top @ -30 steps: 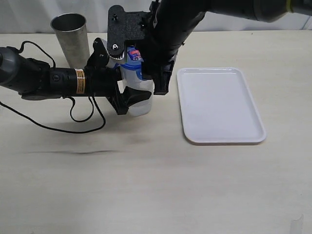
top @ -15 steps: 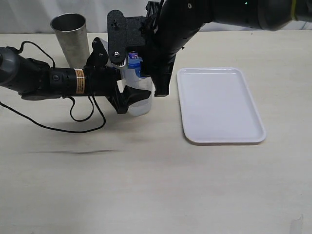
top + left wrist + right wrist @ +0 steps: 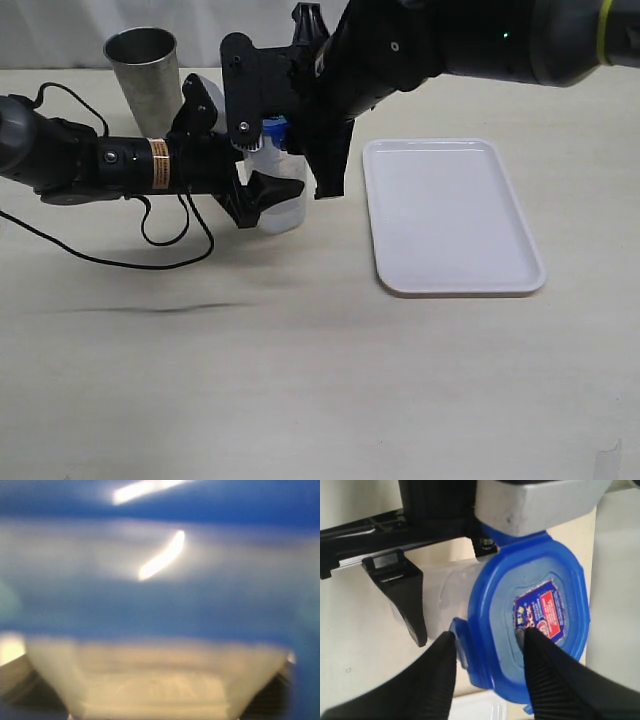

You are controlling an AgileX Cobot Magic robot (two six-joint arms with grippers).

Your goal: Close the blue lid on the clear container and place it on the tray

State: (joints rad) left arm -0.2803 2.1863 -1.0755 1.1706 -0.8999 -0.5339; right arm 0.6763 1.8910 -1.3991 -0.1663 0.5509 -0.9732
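- Right now I see the left gripper [image 3: 245, 175] clenched on the container [image 3: 285, 210]. One finger is on the near side and one on the far side.
- My left arm comes in low from 9 o'clock, lying almost flat over the table [image 3: 300, 380].
- The container stands on the table, not on the tray [image 3: 450, 215]. The tray lies apart from it at its 3 o'clock.
- The lid [image 3: 530, 580] sits over the container's mouth, label [image 3: 545, 615] facing up.
- One tab [image 3: 460, 647] sticks out from the lid's edge. I cannot tell whether any tab is snapped down.
- My right arm reaches in from 1 o'clock, and the right gripper [image 3: 487, 640] hangs over the top of the container.
- From the right wrist camera, its two fingers stand apart. One finger [image 3: 435, 680] is outside the lid by that tab, and the other is over the lid beside the label.
- Whether those fingers pinch the lid or only hover over it, I cannot tell.
- From the outside camera only a sliver of blue shows under the right gripper.
- The left wrist camera is pressed too close. It gives a blur of blue over a pale translucent body and nothing sharper.
- A steel cup [image 3: 145, 70] stands upright at 10 o'clock from the container, behind my left arm.
- A black cable [image 3: 150, 240] loops on the table under that arm.
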